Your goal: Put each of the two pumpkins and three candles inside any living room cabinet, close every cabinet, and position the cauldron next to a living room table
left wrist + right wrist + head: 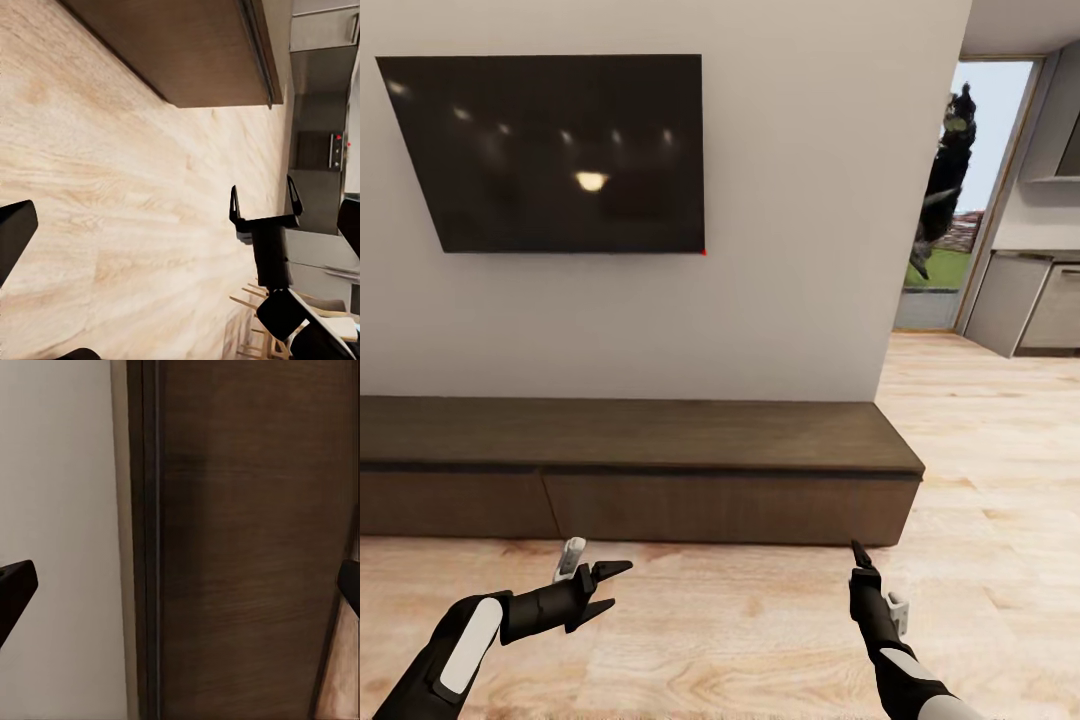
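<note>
Arms low before the cabinet (730, 500); left gripper (610, 585) spread.

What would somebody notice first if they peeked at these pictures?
Probably the big dark TV on the pale wall, with lights glinting in it. Under it runs the long brown cabinet, both drawers closed. Nearer, the left gripper and right gripper hover open and empty over the wooden floor.

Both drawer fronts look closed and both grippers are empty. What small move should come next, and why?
Probably reach the right gripper toward the cabinet's right drawer front to pull it open: both fronts sit flush, and the open, empty gripper already points at it.
</note>
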Robot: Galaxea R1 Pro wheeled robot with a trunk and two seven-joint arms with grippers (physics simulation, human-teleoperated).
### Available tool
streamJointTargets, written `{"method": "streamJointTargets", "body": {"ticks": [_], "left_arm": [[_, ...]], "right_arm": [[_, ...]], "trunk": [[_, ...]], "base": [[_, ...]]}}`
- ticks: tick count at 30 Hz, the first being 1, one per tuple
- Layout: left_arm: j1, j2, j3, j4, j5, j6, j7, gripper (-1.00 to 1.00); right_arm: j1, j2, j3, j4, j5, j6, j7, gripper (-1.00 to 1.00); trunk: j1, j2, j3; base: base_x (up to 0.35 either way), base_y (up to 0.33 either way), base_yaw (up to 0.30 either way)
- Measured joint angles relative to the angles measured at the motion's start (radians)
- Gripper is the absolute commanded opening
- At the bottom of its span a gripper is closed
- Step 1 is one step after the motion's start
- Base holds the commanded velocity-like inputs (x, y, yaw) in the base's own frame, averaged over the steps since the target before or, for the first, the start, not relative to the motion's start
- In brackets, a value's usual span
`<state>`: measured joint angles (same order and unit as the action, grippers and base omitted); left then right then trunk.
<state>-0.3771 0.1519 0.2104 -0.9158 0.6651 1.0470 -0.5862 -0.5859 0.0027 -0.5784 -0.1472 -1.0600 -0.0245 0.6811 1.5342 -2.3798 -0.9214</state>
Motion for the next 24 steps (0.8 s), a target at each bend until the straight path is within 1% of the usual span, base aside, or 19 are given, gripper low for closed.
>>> {"method": "streamJointTargets", "body": {"ticks": [3, 10, 24], "left_arm": [[0.000, 0.000, 0.000, 0.000, 0.000, 0.000, -0.002, 1.00], [0.000, 0.000, 0.000, 0.000, 0.000, 0.000, -0.019, 1.00], [0.000, 0.000, 0.000, 0.000, -0.001, 0.000, -0.023, 1.00]], "right_arm": [[0.000, 0.000, 0.001, 0.000, 0.000, 0.000, 0.000, 1.00], [0.000, 0.000, 0.001, 0.000, 0.001, -0.001, 0.000, 1.00], [0.000, 0.000, 0.002, 0.000, 0.002, -0.003, -0.002, 1.00]], "trunk": [[0.012, -0.021, -0.009], [0.012, -0.021, -0.009], [0.012, -0.021, -0.009]], "base": [[0.000, 0.000, 0.000], [0.030, 0.000, 0.000], [0.304, 0.000, 0.000]]}}
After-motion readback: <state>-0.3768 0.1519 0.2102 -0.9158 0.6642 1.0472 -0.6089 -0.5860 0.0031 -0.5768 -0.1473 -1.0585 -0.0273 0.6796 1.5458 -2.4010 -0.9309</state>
